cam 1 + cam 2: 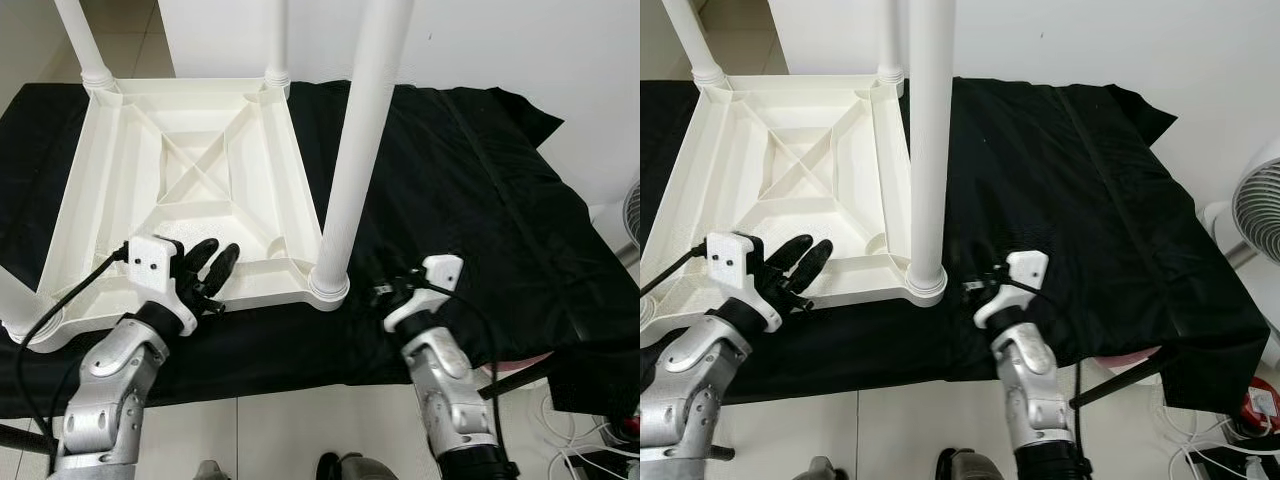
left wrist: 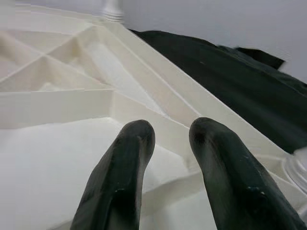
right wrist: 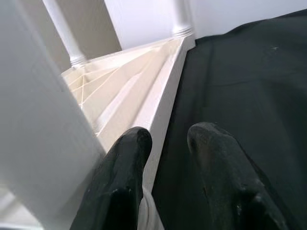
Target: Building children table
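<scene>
Two pincers sit low in the frame. The left pincer, fingers slightly apart and holding nothing, rests over the near rim of the upturned white table. The right pincer, narrowly parted, hovers over the black cloth beside the nearest leg. Farther legs rise at upper left.

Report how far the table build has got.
Done: the upside-down white tabletop on the black cloth has legs standing in its corner sockets, including the near leg. In hand: left tool over the near rim, right tool beside that leg. Left: flipping it upright.
</scene>
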Available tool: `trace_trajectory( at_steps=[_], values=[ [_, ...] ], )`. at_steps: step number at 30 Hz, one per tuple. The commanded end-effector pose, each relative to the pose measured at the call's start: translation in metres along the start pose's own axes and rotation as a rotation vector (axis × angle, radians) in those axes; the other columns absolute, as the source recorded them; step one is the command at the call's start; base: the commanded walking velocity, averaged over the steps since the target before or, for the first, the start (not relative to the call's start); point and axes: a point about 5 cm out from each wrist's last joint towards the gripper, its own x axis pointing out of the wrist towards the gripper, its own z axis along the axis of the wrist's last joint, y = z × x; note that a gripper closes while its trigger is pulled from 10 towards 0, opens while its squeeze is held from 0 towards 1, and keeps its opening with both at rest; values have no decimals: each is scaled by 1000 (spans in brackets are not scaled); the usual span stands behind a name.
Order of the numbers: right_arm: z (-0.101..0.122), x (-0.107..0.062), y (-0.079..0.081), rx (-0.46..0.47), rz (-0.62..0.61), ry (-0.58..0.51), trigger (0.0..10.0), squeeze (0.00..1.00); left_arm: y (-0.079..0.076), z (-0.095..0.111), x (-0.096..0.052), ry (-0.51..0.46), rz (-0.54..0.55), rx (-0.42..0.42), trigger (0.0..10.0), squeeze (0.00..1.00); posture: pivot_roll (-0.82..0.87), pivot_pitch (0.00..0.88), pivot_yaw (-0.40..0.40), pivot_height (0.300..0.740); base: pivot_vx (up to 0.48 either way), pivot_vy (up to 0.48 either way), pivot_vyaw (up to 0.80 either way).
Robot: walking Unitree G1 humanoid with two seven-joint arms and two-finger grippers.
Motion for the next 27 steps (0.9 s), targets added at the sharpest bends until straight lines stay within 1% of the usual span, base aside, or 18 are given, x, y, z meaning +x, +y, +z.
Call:
trace_trajectory(
  at_steps=[1, 4, 5, 6, 7, 9, 11, 13, 15, 16, 17, 18, 20, 22, 23, 24, 27],
  values=[
    [0, 1, 1, -15, 15, 17, 10000, 0, 4, 1, -3, -12, 116, 25, 10000, 0, 34, 117, -74, 740, 0, 0, 0],
    [0, 2, 2, -12, 18, 19, 10000, 0, 3, 2, -3, -24, 131, 33, 10000, 0, 33, 117, -77, 740, 0, 0, 0],
    [-1, 5, 4, -18, 29, 25, 10000, 0, 2, 1, -3, -22, 143, 9, 10000, 0, 32, 120, -87, 740, 0, 0, 0],
    [-2, 8, 8, -19, 47, 31, 10000, 0, 2, 1, -1, -24, 151, 2, 10000, 0, 26, 120, -94, 740, 0, 0, 0],
    [-1, 10, 14, -29, 87, 39, 10000, 0, 2, 0, 1, -23, 174, -14, 10000, 0, 23, 122, -98, 740, 0, 0, 0],
    [-1, 10, 15, -33, 98, 42, 10000, 0, 1, 0, 2, -23, 189, -13, 10000, 0, 23, 122, -98, 740, 0, 0, 0],
    [1, 11, 9, -33, 54, 39, 10000, 0, 0, 0, 4, -33, 213, -12, 10000, 0, 18, 125, -110, 740, 0, 0, 0],
    [2, 13, 6, -36, 35, 37, 10000, 0, 1, -1, 7, -35, 225, -21, 10000, 0, 14, 123, -107, 740, 0, 0, 0],
    [2, 15, 6, -36, 32, 35, 10000, 0, 1, -2, 9, -36, 237, -25, 10000, 0, 13, 122, -104, 740, 0, 0, 0],
    [1, 16, 12, -30, 49, 35, 10000, 0, 1, -3, 12, -34, 249, -25, 10000, 0, 14, 121, -100, 740, 0, 0, 0],
    [1, 16, 12, -30, 49, 35, 10000, 0, 1, -3, 12, -34, 249, -25, 10000, 0, 14, 121, -100, 740, 0, 0, 0],
    [-1, 17, 17, -27, 66, 35, 10000, 0, 0, -3, 14, -38, 262, -28, 10000, 0, 16, 119, -99, 740, 0, 0, 0],
    [-2, 16, 19, -24, 66, 37, 10000, 0, 0, -2, 17, -42, 275, -21, 10000, 0, 25, 117, -102, 740, 0, 0, 0],
    [-3, 16, 13, -34, 15, 35, 10000, 0, 3, 0, 21, -49, 299, -17, 10000, 0, 26, 106, -92, 740, 0, 0, 0],
    [-3, 16, 13, -34, 15, 35, 10000, 0, 3, 0, 21, -49, 299, -17, 10000, 0, 26, 106, -92, 740, 0, 0, 0],
    [-1, 16, 8, -40, -14, 27, 10000, 0, 4, 1, 21, -51, 302, -16, 10000, 0, 26, 106, -92, 740, 0, 0, 0],
    [2, 15, 4, -43, -35, 19, 10000, 0, 5, 2, 21, -51, 301, -3, 10000, 0, 26, 100, -88, 740, 0, 0, 0]
  ],
)
